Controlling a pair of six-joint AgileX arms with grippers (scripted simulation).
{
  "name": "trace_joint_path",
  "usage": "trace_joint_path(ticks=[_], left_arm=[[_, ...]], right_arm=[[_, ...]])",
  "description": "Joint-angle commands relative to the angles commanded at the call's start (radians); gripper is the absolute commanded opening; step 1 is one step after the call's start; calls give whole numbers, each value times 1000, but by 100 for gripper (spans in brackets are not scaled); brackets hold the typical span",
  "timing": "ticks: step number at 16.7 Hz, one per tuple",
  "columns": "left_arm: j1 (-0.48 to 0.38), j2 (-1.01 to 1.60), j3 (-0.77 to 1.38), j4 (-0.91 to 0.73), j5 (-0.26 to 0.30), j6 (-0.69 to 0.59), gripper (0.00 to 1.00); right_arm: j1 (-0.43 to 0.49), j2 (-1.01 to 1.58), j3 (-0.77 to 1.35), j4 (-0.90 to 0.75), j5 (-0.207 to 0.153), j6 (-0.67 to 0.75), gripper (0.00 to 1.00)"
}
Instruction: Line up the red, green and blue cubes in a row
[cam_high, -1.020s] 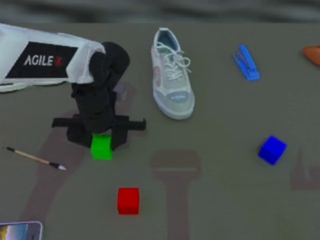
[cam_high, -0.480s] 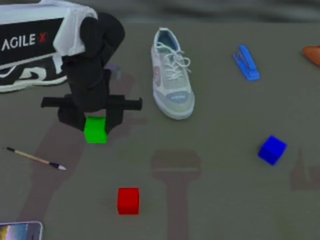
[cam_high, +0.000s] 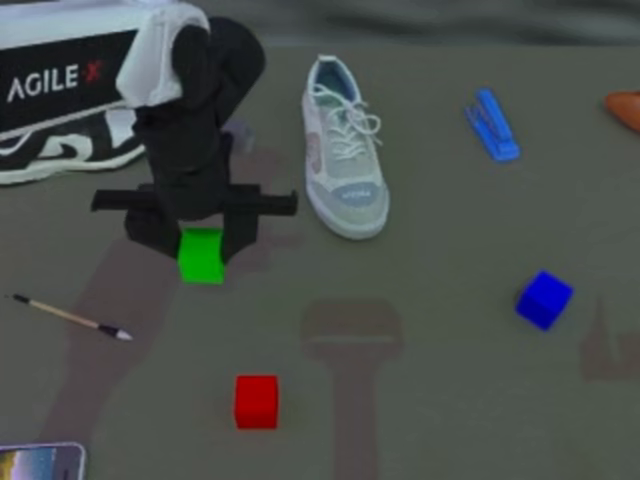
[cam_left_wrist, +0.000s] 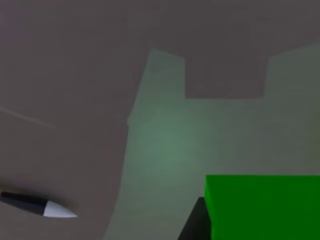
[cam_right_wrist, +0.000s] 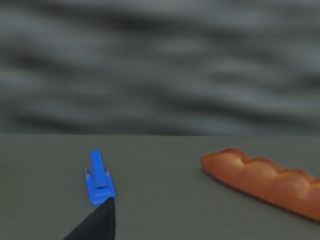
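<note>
My left gripper is shut on the green cube and holds it above the table at the left. In the left wrist view the green cube fills the corner, pressed against one dark fingertip. The red cube sits on the table nearer the front, apart from the gripper. The blue cube lies turned at an angle far to the right. My right arm is out of the top view; one dark fingertip shows in its wrist view, holding nothing.
A white sneaker lies behind the middle, a blue stapler at the back right. A bread loaf lies at the far right edge, a paintbrush at the left, a phone in the front left corner.
My left gripper has risen with the green cube and carried it toward the back, then slightly right. The red and blue cubes have not moved.
</note>
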Motion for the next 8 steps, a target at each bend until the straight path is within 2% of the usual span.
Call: trace_joint_path(ticks=[3,8], left_arm=[[-111,4,19,-24,-2,-128,0],[-348,-5,48,-64,-6,-411,0]], right_arm=[[0,0,0,0,0,0,100],[0,0,0,0,0,0,100]])
